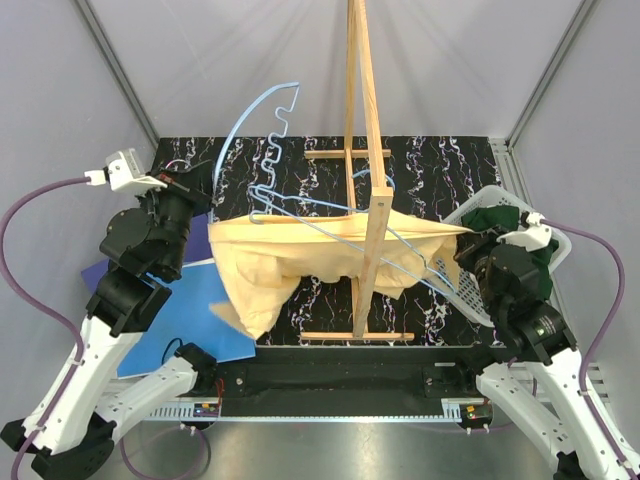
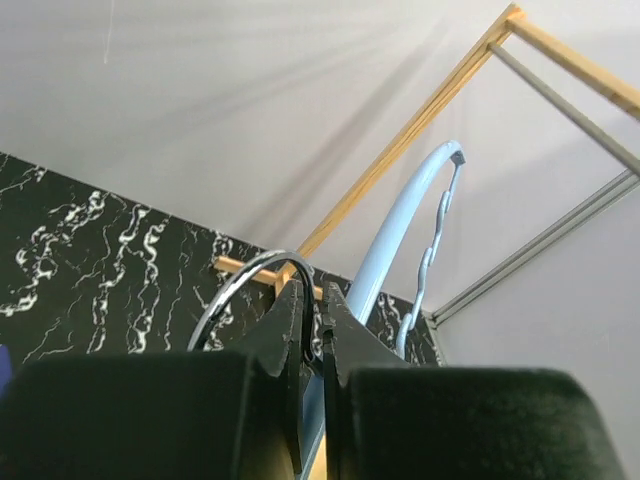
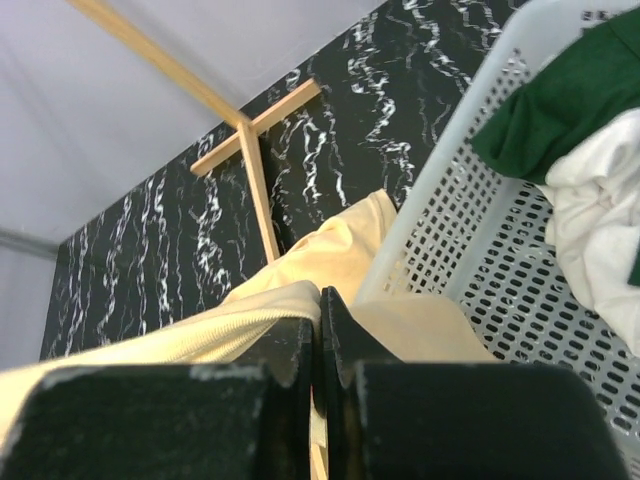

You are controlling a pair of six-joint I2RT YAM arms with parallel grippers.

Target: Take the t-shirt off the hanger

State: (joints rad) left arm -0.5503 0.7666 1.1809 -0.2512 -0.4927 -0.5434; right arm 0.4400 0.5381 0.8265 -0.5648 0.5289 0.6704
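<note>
The left tool [image 2: 312, 300] was clenched on the blue hanger [image 2: 388, 245]; the right tool [image 3: 320, 305] pinched the yellow t-shirt [image 3: 340, 250] beside the white basket [image 3: 450, 200] on the desk [image 3: 130, 270].

"Where is the hanger?"

"The pale blue hanger [image 2: 390, 235] is nipped low down between the left fingers [image 2: 288, 345]. Its curved arm rises steeply up and away from their tips, tilted."

"And the t-shirt?"

"The yellow t-shirt [image 1: 290, 262] is draped over the hanger's lower bars, crumpled and sagging. One end is drawn out to the right fingers [image 3: 295, 350], and its fabric is clamped between them."
</note>
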